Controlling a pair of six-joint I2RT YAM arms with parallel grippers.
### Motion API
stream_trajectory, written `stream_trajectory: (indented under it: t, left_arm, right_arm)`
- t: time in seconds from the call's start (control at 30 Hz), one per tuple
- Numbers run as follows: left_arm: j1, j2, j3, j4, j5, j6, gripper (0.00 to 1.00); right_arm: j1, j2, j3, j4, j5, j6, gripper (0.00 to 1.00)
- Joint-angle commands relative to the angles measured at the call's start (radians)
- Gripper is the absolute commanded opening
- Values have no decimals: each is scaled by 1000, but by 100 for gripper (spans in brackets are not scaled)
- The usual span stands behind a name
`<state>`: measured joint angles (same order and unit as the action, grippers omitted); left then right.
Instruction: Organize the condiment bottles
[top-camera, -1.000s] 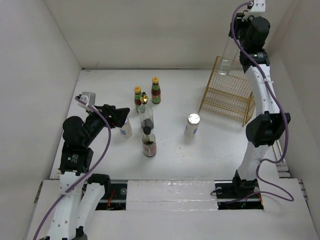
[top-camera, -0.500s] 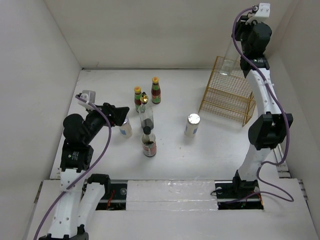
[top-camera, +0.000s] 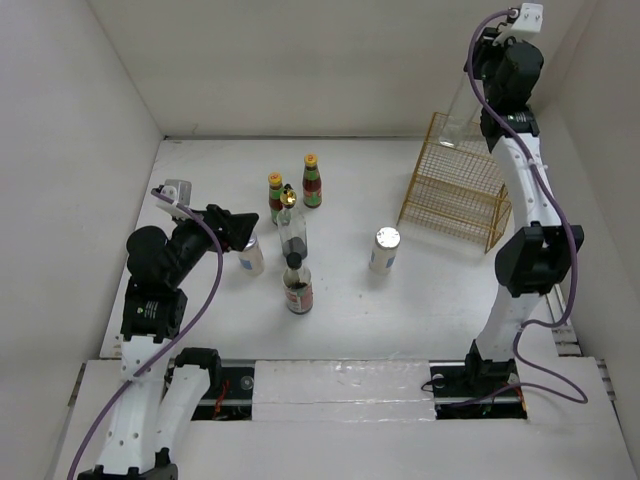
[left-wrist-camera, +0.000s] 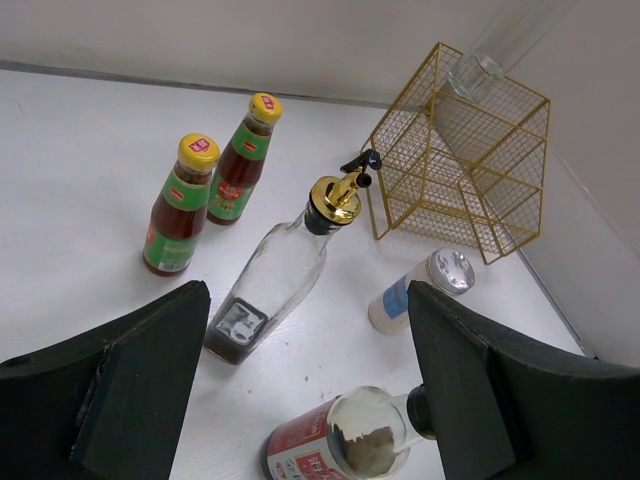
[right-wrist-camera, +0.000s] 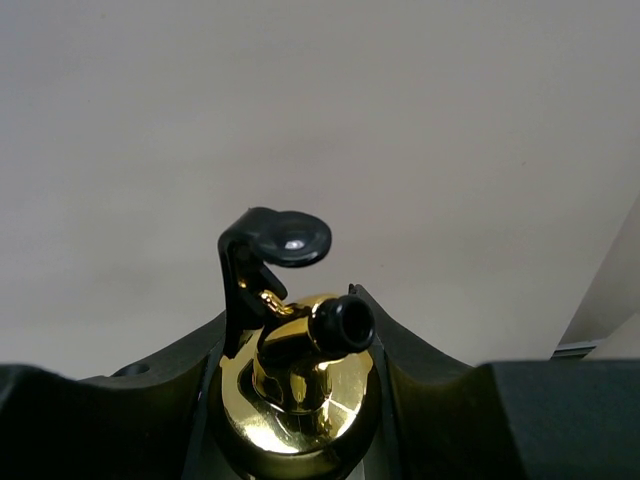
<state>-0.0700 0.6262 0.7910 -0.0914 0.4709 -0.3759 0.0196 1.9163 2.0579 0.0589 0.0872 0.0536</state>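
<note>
My left gripper (left-wrist-camera: 307, 330) sits well left of the yellow wire rack (top-camera: 450, 195), fingers spread wide with nothing pinched. A white silver-lidded shaker (top-camera: 251, 258) stands just beside it. Going toward the rack: two red-sauce bottles (left-wrist-camera: 178, 205) (left-wrist-camera: 243, 160), a clear gold-pourer bottle (left-wrist-camera: 275, 275) with dark residue at its base, a black-capped bottle (top-camera: 298, 288), then a second shaker (left-wrist-camera: 418, 290) just left of the rack. All are upright.

My right gripper (right-wrist-camera: 300, 375) is above the rack, pinching the neck of a tall clear bottle (top-camera: 458, 112) under its gold pourer. Its base is at the rack's top tier; I can't tell if it touches the wire.

Step in hand, as I judge it: seat that bottle on the top tier. To do it well, I'd keep it plumb, lower slowly, land the base flat on the mesh away from the rack's edge, and loosen only once it stands alone. It's tall and likely top-heavy, and wire is poor footing.

White matte tabletop (top-camera: 400, 300), plain white walls (top-camera: 300, 70) on three sides.
</note>
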Motion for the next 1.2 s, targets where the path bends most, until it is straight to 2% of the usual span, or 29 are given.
stream_trajectory:
  t: [0.0, 0.1, 0.4, 0.53, 0.63, 0.87, 0.97, 1.0, 1.03, 1.13, 1.17]
  left_arm:
    - [6, 0, -12, 61, 12, -4, 76]
    - [6, -9, -12, 70, 3, -4, 76]
    - [6, 0, -21, 70, -8, -4, 76]
    - [6, 9, -21, 70, -8, -4, 79]
    - [6, 9, -21, 70, -18, -4, 79]
    - [6, 18, -12, 50, -37, -4, 87]
    - [6, 18, -12, 50, -46, -4, 100]
    - [6, 18, -12, 50, -46, -4, 100]
    - [6, 18, -12, 50, -63, -4, 100]
    - [6, 0, -12, 29, -98, -4, 100]
    - [6, -11, -12, 28, -109, -14, 100]
  right_arm:
    - [-6, -8, -7, 127, 9, 17, 0]
    - [-6, -8, -76, 188, 9, 17, 0]
    - [-7, 39, -76, 214, -27, 17, 0]
    - [-7, -13, -267, 291, -27, 17, 0]
    - [-7, -13, -326, 300, -37, 17, 7]
    - [-7, -13, -421, 309, -58, 26, 32]
    - [-7, -13, -435, 273, -79, 26, 52]
    - [-7, -23, -424, 256, -79, 26, 56]
    - [-7, -37, -411, 242, -79, 26, 65]
    - [-7, -81, -371, 193, -79, 26, 85]
    - [-7, -97, -360, 177, -98, 26, 89]
